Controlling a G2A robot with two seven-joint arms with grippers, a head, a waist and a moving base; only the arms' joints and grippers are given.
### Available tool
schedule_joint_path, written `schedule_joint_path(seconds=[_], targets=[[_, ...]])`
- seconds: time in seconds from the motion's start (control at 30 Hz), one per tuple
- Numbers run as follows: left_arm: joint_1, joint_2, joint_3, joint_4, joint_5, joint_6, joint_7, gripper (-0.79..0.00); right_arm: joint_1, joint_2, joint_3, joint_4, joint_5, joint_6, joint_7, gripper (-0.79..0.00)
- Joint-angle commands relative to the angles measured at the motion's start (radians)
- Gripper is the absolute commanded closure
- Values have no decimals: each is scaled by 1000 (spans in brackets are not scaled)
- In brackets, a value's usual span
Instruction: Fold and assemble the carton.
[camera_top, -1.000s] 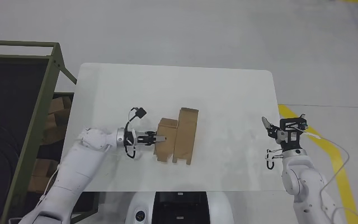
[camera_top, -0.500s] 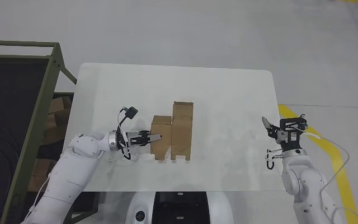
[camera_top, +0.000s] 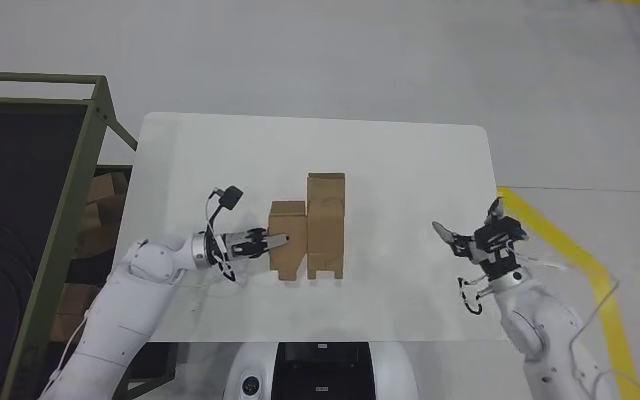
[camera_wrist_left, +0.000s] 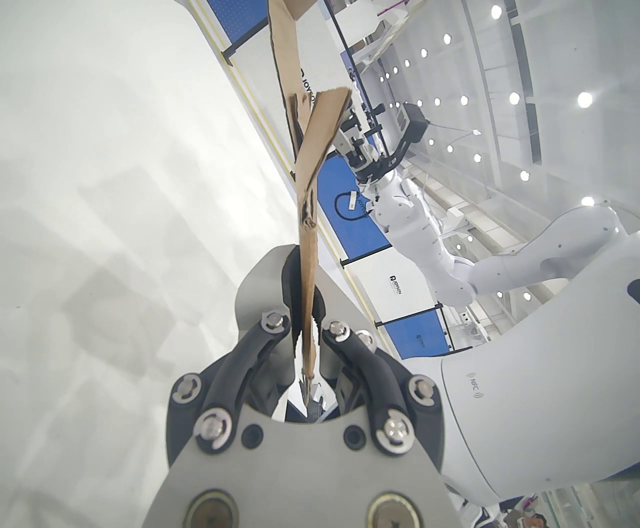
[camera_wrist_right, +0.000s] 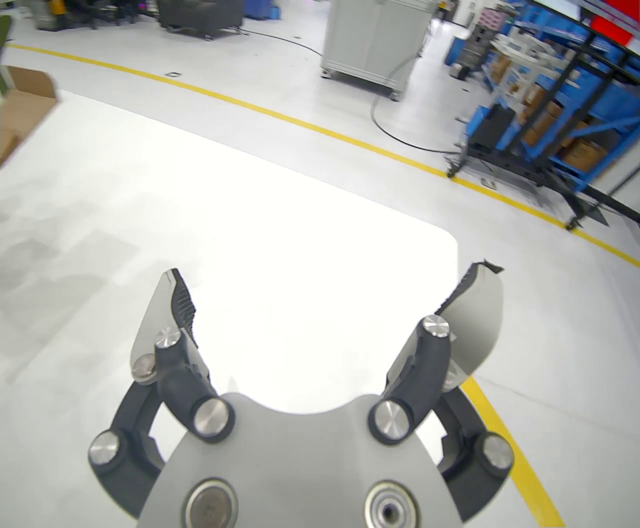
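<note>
A brown cardboard carton (camera_top: 310, 239) stands partly raised at the middle of the white table (camera_top: 400, 160), its panels tilted up. My left gripper (camera_top: 276, 242) is at the carton's left edge, shut on a thin flap. In the left wrist view the flap (camera_wrist_left: 308, 280) runs edge-on between the fingers (camera_wrist_left: 272, 345) of my left gripper (camera_wrist_left: 306, 325). My right gripper (camera_top: 466, 226) hovers over the table's right edge, well apart from the carton. In the right wrist view my right gripper (camera_wrist_right: 330, 295) is open with nothing in it, and the carton's corner (camera_wrist_right: 20, 107) shows at the far side.
A green-framed rack (camera_top: 60, 200) with cardboard pieces (camera_top: 95, 215) stands off the table's left edge. A yellow floor line (camera_top: 575, 240) runs past the right side. The table's far half and right half are bare.
The left gripper pulled back leftward and lifted the carton, which now stands more upright. The right gripper moved inward over the table's right edge and turned.
</note>
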Motion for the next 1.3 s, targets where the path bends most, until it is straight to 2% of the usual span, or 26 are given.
schedule_joint_path(seconds=[0.0, 0.23, 0.4, 0.5, 0.83, 1.0, 1.13, 1.27], targets=[[7, 2, -6, -8, 17, -14, 11, 0, 10, 3, -14, -6, -6, -74, -5, -785], [33, 13, -2, -31, 32, -83, 78, 0, 102, 12, -71, 37, 127, -364, 79, -785], [40, 23, 8, -34, 49, -116, 111, 0, 158, 16, -103, 79, 227, -485, 148, -785], [39, 30, 10, -28, 61, -127, 122, 0, 170, 19, -109, 89, 264, -496, 190, -785], [38, 32, 6, -24, 69, -128, 123, 0, 170, 19, -109, 89, 264, -496, 190, -785], [22, 26, 39, -32, 83, -89, 158, 0, 187, 19, -151, 104, 302, -538, 207, -785], [-6, 24, 66, -18, 63, -110, 131, 0, 250, 19, -218, 185, 471, -614, 299, -785], [-30, 23, 84, -9, 83, -137, 132, 0, 333, 27, -314, 260, 719, -621, 469, -785]])
